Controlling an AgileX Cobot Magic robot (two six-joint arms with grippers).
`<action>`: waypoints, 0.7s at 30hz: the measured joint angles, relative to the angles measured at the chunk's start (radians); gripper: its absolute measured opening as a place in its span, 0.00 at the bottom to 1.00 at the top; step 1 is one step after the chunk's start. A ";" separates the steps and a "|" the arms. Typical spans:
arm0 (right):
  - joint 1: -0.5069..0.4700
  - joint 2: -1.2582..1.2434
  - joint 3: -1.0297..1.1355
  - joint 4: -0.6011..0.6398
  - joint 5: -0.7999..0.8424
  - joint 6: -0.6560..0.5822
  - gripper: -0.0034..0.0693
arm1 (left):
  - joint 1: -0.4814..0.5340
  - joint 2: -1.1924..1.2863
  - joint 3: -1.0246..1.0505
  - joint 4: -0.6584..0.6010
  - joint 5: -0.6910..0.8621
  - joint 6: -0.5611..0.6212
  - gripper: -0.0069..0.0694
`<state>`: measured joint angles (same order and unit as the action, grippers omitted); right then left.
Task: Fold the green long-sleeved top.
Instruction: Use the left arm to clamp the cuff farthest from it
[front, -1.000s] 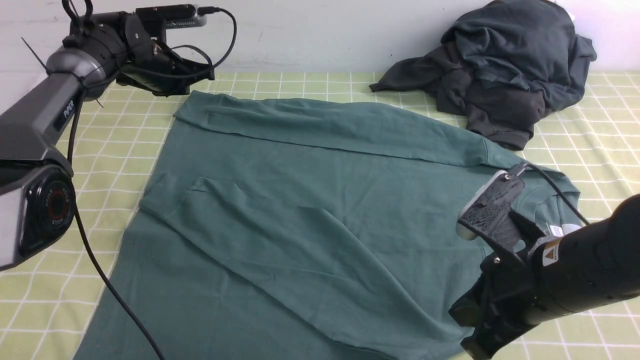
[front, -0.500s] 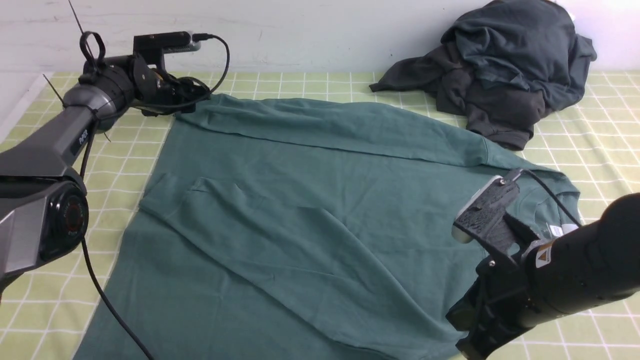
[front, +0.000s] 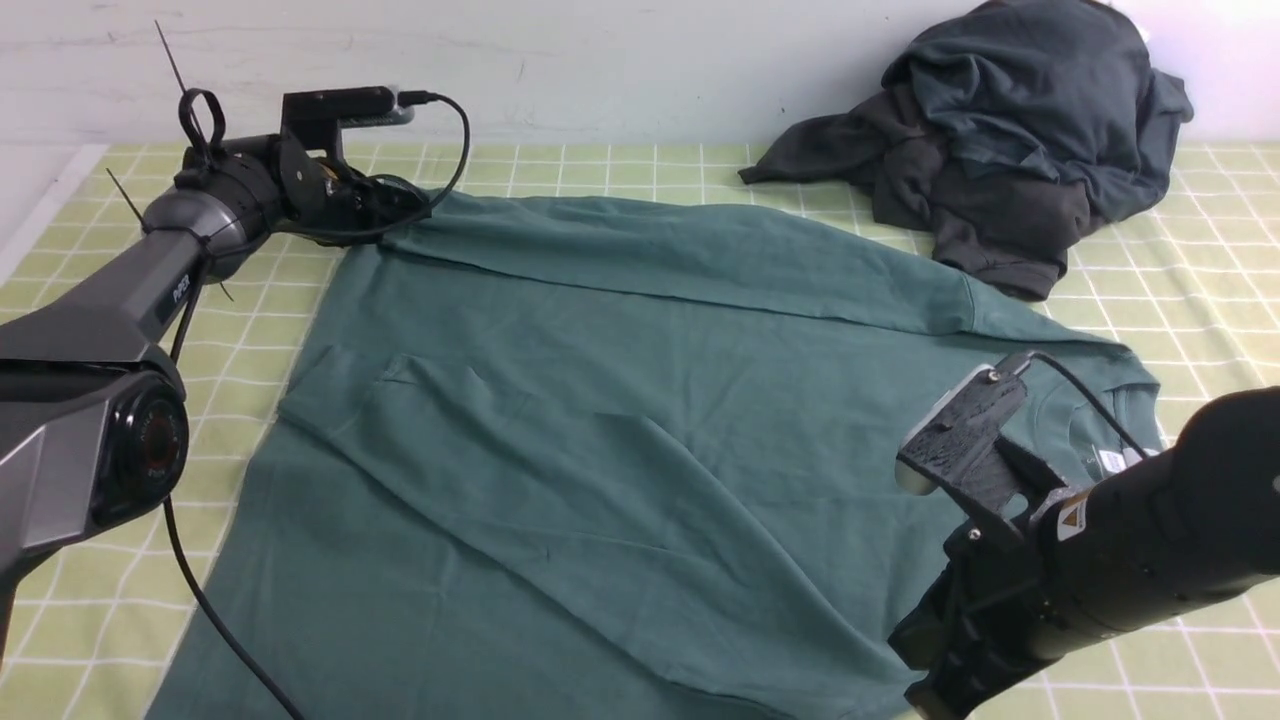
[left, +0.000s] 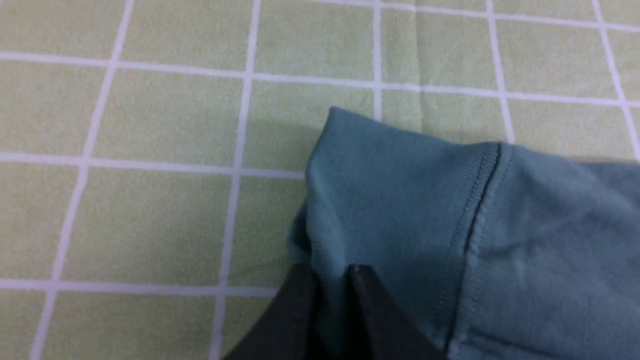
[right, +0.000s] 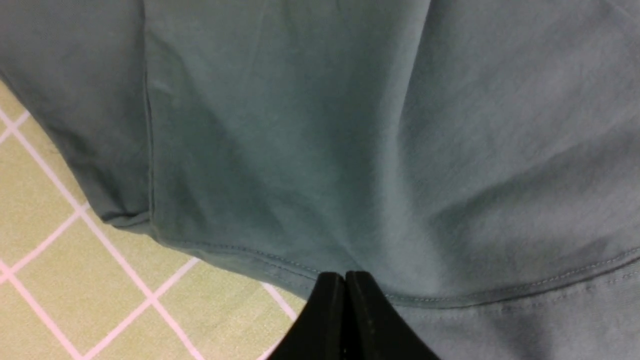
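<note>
The green long-sleeved top (front: 620, 400) lies spread flat on the checked cloth, with one sleeve folded across its far edge and the other across its middle. Its white neck label (front: 1110, 460) shows at the right. My left gripper (front: 405, 205) is at the far left, low over the table. In the left wrist view it (left: 332, 270) is shut on the sleeve end (left: 395, 190). My right gripper (front: 925, 640) is at the near right edge of the top. In the right wrist view it (right: 345, 274) is shut on nothing, by the top's stitched edge (right: 240, 252).
A heap of dark charcoal and slate-grey garments (front: 1010, 130) lies at the back right by the wall. The yellow-green checked tablecloth (front: 250, 330) shows bare to the left of the top. The left arm's cable (front: 210, 600) hangs over the near left.
My left gripper has come down and shut on the sleeve end. My right arm has shifted slightly down and left.
</note>
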<state>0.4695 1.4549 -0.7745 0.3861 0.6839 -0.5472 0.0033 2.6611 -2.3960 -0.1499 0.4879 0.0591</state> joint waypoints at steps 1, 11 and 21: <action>0.000 0.000 0.000 0.001 0.000 0.000 0.03 | 0.000 -0.008 0.000 0.000 0.006 0.013 0.16; 0.000 0.001 0.000 0.001 -0.005 0.000 0.03 | -0.001 -0.025 0.000 -0.017 0.043 0.105 0.43; 0.000 0.058 0.000 0.001 -0.016 -0.002 0.03 | -0.001 -0.011 0.000 -0.055 -0.062 0.071 0.42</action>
<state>0.4695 1.5134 -0.7745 0.3872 0.6677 -0.5497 0.0021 2.6498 -2.3960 -0.2047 0.4261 0.1298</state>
